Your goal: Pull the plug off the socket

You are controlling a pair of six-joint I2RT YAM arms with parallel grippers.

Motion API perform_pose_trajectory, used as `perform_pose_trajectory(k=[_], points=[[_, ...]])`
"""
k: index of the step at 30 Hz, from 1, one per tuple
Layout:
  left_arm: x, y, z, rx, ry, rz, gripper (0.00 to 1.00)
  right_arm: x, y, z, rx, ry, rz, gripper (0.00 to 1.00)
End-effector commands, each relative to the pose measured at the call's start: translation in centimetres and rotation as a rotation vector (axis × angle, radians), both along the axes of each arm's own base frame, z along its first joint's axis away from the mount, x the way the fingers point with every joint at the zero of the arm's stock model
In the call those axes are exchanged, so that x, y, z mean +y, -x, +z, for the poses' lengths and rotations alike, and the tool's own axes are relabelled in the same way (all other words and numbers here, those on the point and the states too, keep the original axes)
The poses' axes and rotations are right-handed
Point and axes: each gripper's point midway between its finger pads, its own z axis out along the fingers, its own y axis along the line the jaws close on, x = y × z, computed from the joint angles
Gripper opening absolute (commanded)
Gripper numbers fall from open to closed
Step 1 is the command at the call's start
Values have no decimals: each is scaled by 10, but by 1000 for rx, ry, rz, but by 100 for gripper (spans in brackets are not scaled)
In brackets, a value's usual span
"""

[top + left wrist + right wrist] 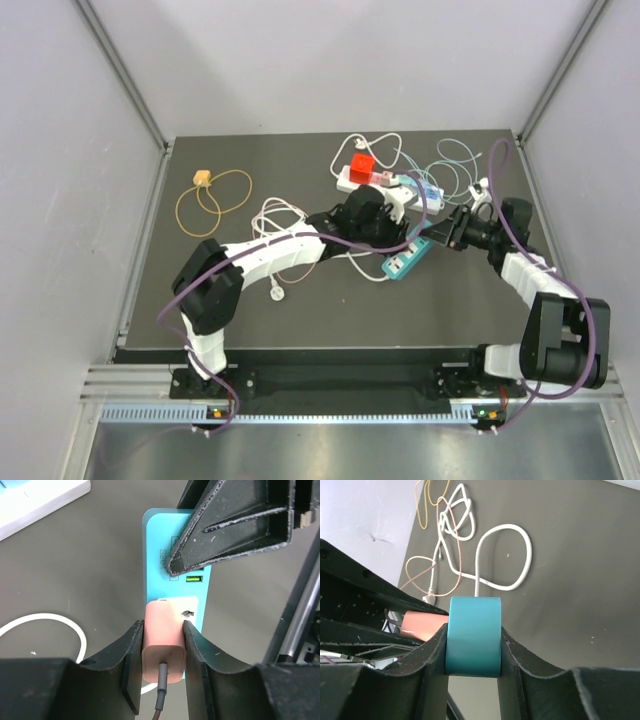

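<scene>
Salmon-pink rectangular plastic plug (162, 647) sat in one end of the teal plastic power strip (156, 555). It stood upright on the strip's face, its base on the strip's white socket panel (189, 605). A grey cord (160, 692) ran out of the plug's back.

Left gripper (162, 629) was closed on the plug. One black finger (131, 655) was flat on the plug's left side and the other on its right side. The plug body sat squarely between them, with no gap visible on either side. The fingertips reached down almost to the strip's face.

Right gripper (472, 632) was clamped across the strip's thickness, farther along the strip than the plug, with its fingers touching the strip's face and back. A small green part (194, 578) on the strip's face lay between the plug and the right gripper's finger.

The strip was held up off the dark grey table mat (300, 315). A looped white cable (505, 555) lay on the mat below the strip, on the left arm's side. A white plastic power strip (350, 183) carrying a red block plug (362, 166) lay beyond the teal strip, near it but not touching. A yellow cable loop (212, 195) lay well apart from the teal strip, far over on the left arm's side.
</scene>
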Motion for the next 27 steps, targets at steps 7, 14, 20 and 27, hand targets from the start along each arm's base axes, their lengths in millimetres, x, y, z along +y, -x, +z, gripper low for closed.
perform_pose_trajectory(k=[7, 14, 20, 27], points=[[65, -10, 109, -154, 100, 99, 0, -58, -46, 8, -167, 212, -230, 0], [104, -16, 130, -241, 62, 186, 0, -58, -46, 10, -168, 206, -230, 0], [154, -34, 210, -337, 188, 333, 0, -58, -45, 10, -168, 196, -223, 0], [228, -31, 301, -537, 295, 628, 0, -58, -45, 12, -170, 190, -223, 0]])
